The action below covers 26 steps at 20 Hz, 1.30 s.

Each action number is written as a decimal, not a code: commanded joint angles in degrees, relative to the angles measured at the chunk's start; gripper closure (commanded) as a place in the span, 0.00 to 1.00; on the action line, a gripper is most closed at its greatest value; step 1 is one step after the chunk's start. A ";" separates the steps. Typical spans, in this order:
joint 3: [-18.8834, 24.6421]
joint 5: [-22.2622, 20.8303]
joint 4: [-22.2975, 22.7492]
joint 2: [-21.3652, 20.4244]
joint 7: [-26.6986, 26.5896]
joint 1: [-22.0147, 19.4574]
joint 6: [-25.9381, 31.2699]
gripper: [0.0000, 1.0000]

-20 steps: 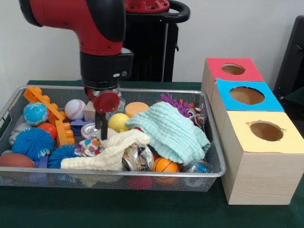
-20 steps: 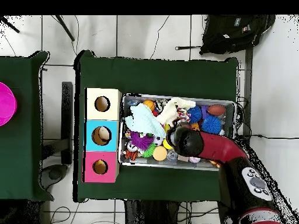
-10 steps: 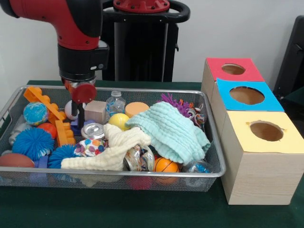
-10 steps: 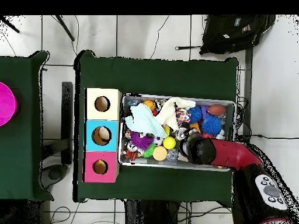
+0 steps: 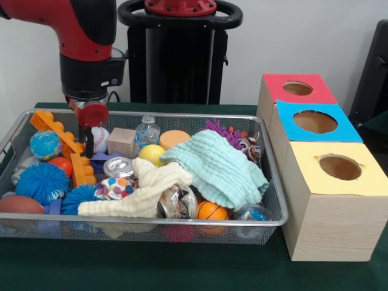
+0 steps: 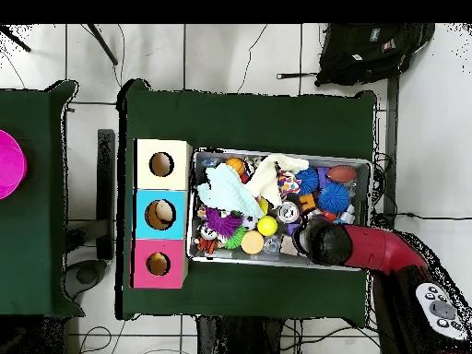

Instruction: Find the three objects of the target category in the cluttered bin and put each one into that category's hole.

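the jaws (image 5: 89, 147) hang beside the white baseball (image 5: 100, 139), spread hard to tell; crowding orange plastic blocks (image 5: 71, 154) could spoil a grab.

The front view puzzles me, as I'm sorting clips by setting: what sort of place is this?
Probably a robotics lab set up for a sorting test: a robot arm over a wire bin of mixed toys, and three wooden boxes with coloured, holed tops.

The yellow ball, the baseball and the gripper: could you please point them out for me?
yellow ball (image 5: 151, 154), front view, its upper face.
baseball (image 5: 100, 137), front view, right half.
gripper (image 5: 90, 150), front view, its dark tip.
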 commanded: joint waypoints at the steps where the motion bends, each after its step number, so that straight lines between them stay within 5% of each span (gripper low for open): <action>1: 7.80 -1.73 1.58 2.46 -12.81 -2.39 4.58 0.00; 10: 11.07 4.62 6.13 -0.34 -5.49 -2.17 5.64 0.00; 15: 8.87 8.40 8.81 -2.20 2.28 2.64 3.54 0.00; 26: 6.88 17.01 12.82 -8.76 4.16 7.34 6.01 0.00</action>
